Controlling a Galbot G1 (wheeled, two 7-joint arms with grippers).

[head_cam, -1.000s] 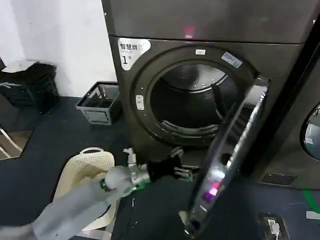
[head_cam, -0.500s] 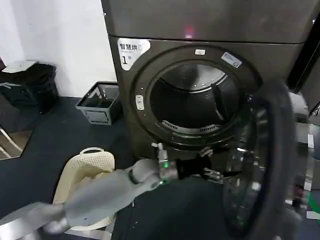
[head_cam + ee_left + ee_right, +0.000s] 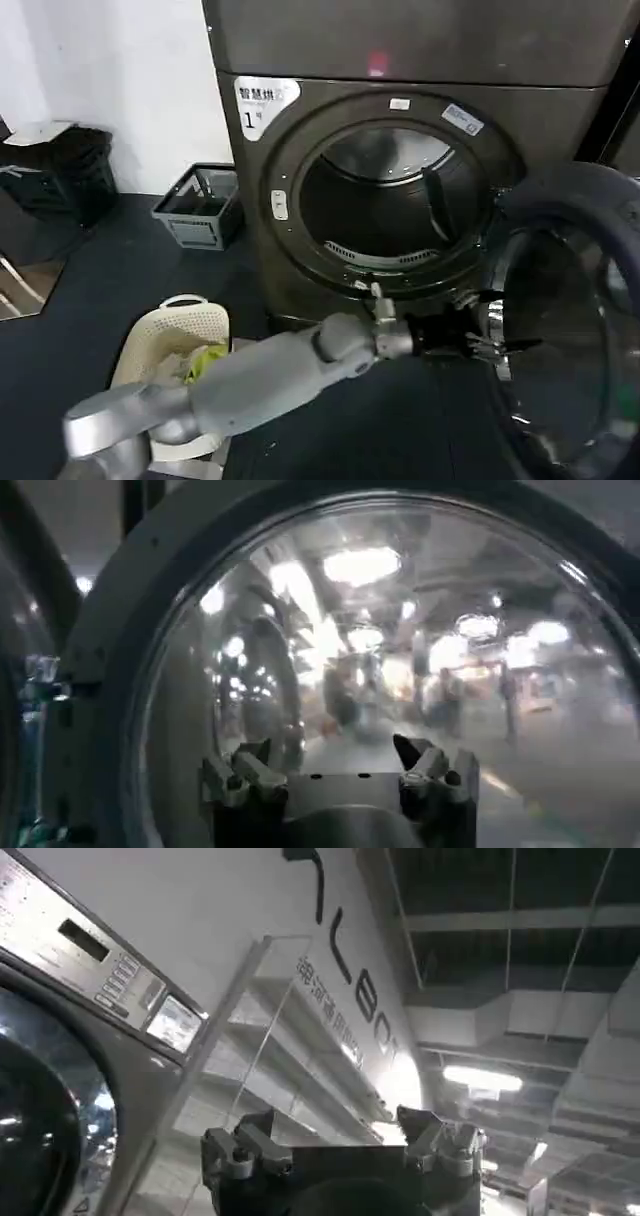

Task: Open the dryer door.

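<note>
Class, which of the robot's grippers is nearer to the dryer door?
Left. The left gripper is at the open dryer door's inner glass. The right gripper points up toward a ceiling, away from it.

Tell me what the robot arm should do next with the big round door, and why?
Probably keep pushing the dryer door further open with the left gripper. The door is still swinging open to the right, the drum opening is fully uncovered, and the gripper's open fingers sit at the door's inner edge, holding nothing.
</note>
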